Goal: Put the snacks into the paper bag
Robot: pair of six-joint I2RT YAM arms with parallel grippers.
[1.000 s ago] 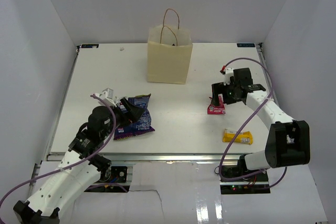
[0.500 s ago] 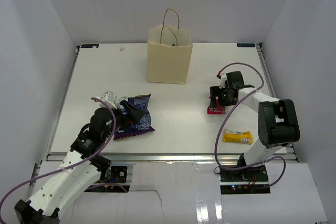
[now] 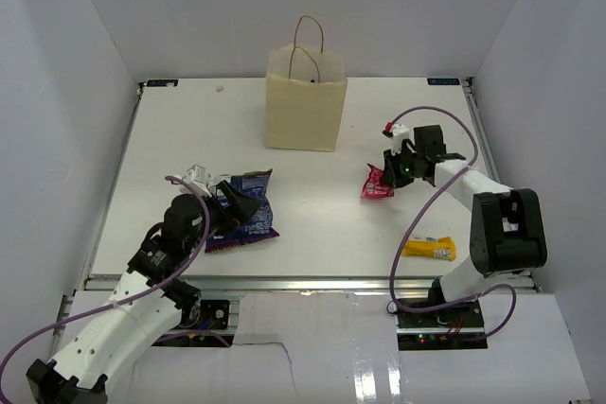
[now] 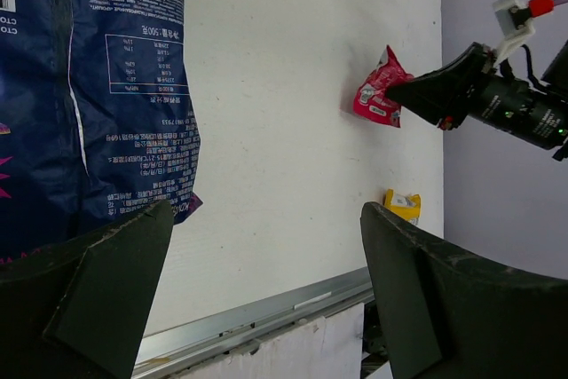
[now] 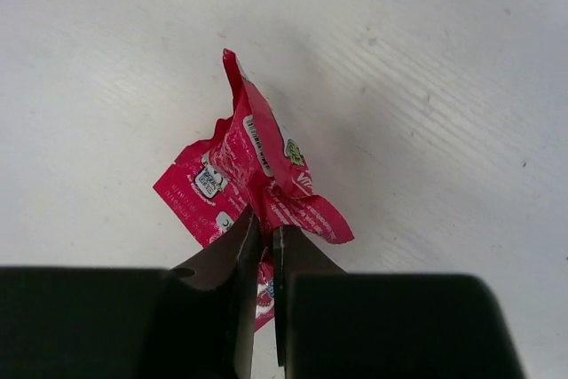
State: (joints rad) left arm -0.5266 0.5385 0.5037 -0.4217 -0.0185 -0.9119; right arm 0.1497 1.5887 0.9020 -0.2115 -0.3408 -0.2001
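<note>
Right gripper point(image 5: 264, 219), clamped on the pink packet's point(image 5: 257, 161) edge, can carry it to the paper bag point(image 3: 305, 113); left gripper point(image 4: 266, 237) gapes.

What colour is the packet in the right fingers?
The packet is magenta-pink with small white label patches; best in the right wrist view.
</note>
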